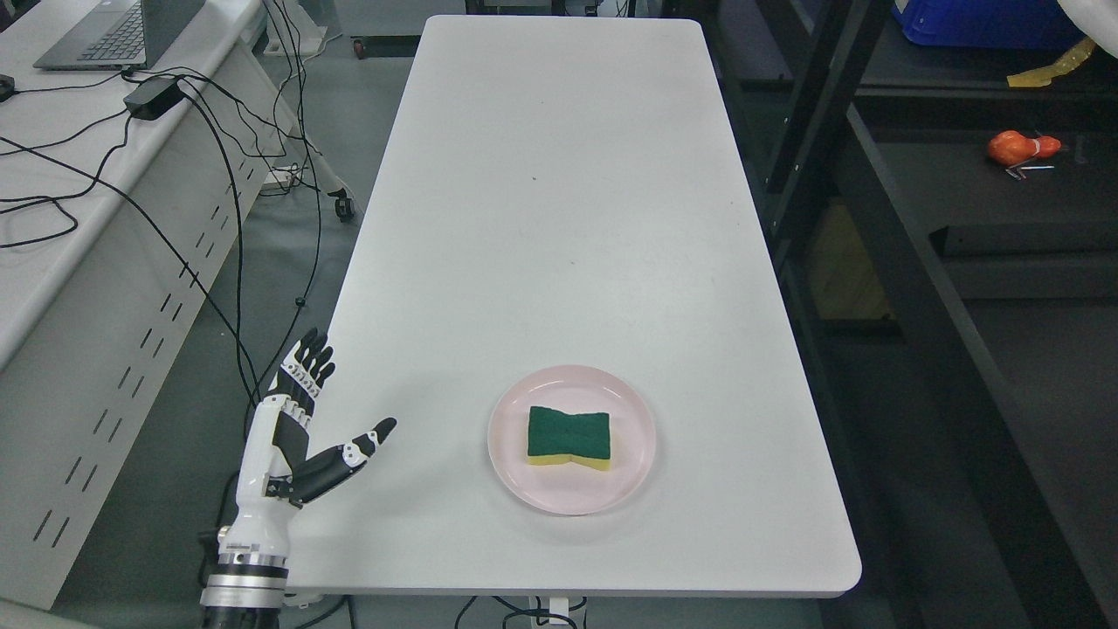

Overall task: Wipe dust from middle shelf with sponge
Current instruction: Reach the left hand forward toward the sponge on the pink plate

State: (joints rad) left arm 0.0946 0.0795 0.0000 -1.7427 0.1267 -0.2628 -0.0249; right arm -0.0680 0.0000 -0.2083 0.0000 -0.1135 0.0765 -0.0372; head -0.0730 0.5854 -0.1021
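Rough-topped sponge (569,434) on smooth, faintly glossy plate (524,480).

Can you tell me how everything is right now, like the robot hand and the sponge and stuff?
left hand: open, fingers spread, holding nothing, at the table's left edge
sponge: lying flat on the plate, green side up, untouched
pink plate: resting on the table, holding only the sponge
white table: bare apart from the plate
laptop: open, on the desk at far left
shelf rack: on the right, not yet wiped

Bright, even, sharp (soft shadows)
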